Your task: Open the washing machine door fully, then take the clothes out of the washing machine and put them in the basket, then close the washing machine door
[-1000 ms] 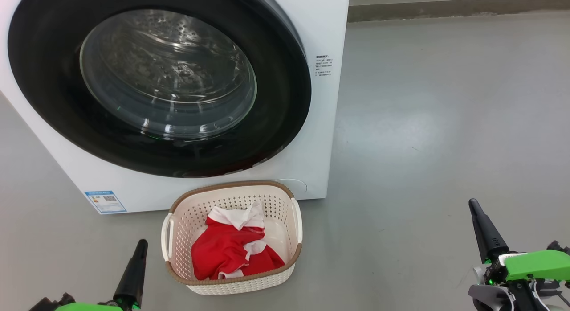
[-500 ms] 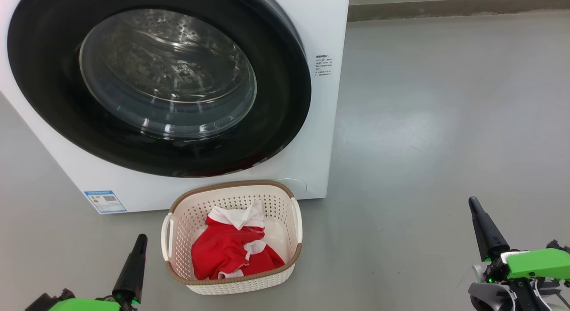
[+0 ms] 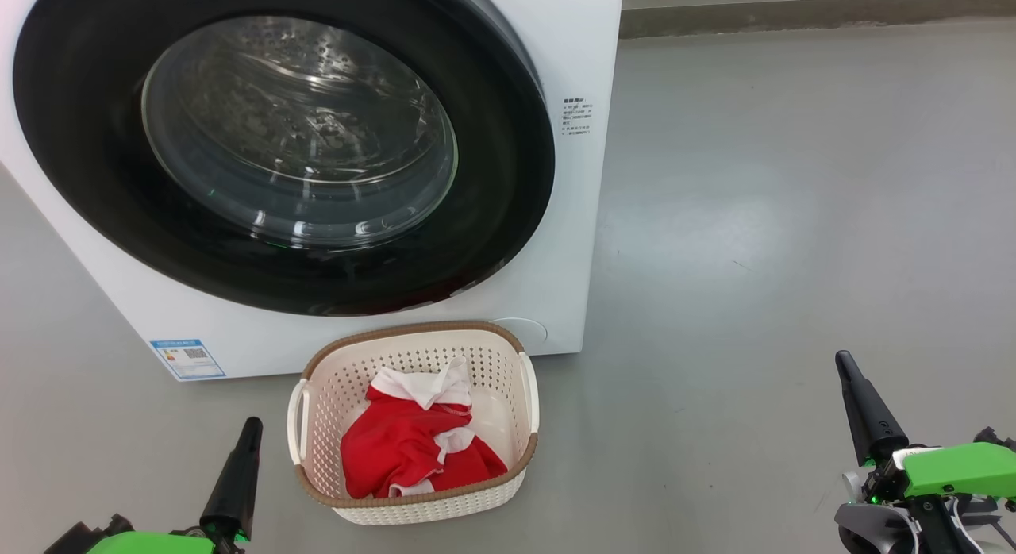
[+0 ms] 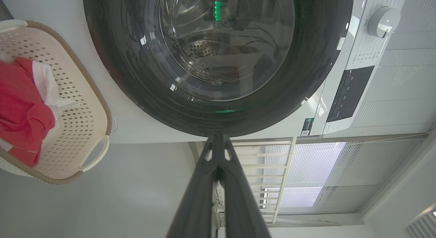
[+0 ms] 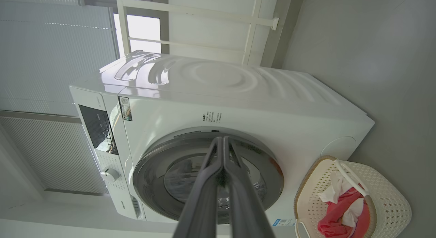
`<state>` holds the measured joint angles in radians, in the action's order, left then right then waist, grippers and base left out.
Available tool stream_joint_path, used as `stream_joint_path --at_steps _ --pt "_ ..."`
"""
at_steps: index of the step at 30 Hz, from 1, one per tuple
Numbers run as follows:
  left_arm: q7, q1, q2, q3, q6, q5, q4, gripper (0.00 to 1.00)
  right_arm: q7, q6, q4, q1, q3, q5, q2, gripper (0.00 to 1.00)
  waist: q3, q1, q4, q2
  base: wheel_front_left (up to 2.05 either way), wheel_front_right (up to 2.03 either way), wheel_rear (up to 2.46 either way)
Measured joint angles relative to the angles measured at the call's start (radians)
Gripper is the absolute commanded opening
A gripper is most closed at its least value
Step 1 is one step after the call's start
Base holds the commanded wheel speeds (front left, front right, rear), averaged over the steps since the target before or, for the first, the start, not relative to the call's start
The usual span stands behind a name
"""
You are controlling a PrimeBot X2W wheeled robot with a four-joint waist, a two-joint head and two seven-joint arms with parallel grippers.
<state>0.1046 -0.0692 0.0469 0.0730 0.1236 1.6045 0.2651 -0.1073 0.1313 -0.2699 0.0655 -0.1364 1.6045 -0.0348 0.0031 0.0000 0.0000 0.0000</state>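
The washing machine (image 3: 575,221) is a big and heavy white box that stands on the grey floor (image 3: 794,181) at the far left. Its washing machine door (image 3: 294,141) lies shut, flat against the front. I judge this door stiff and rather heavy. Its glossy black rim looks slippery, so a hold at the outer edge of the rim would be safer than on the bulging glass, but I cannot make out a handle. The basket (image 3: 349,379) stands on the floor just in front of the machine; it seems light, hard plastic, easy to take by its side handles. The clothes (image 3: 405,451) lie inside it, red with white parts, soft and limp, best pinched at a raised fold. The left gripper (image 3: 251,428) is held up in the air at the near left of the basket, its fingers pressed together and pointing to the far side, holding nothing. The right gripper (image 3: 846,371) is well apart at the near right, also pressed together and empty.
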Motion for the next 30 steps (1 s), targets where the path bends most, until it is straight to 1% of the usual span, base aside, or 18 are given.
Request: stream_joint_path --at_steps 30 --pt "0.001 0.000 -0.002 0.002 0.000 0.000 0.000 0.00 0.000 0.000 0.000 0.000 0.000 0.000 0.000 0.00 0.000 0.0000 0.000 0.0000 0.00 0.00 0.00"
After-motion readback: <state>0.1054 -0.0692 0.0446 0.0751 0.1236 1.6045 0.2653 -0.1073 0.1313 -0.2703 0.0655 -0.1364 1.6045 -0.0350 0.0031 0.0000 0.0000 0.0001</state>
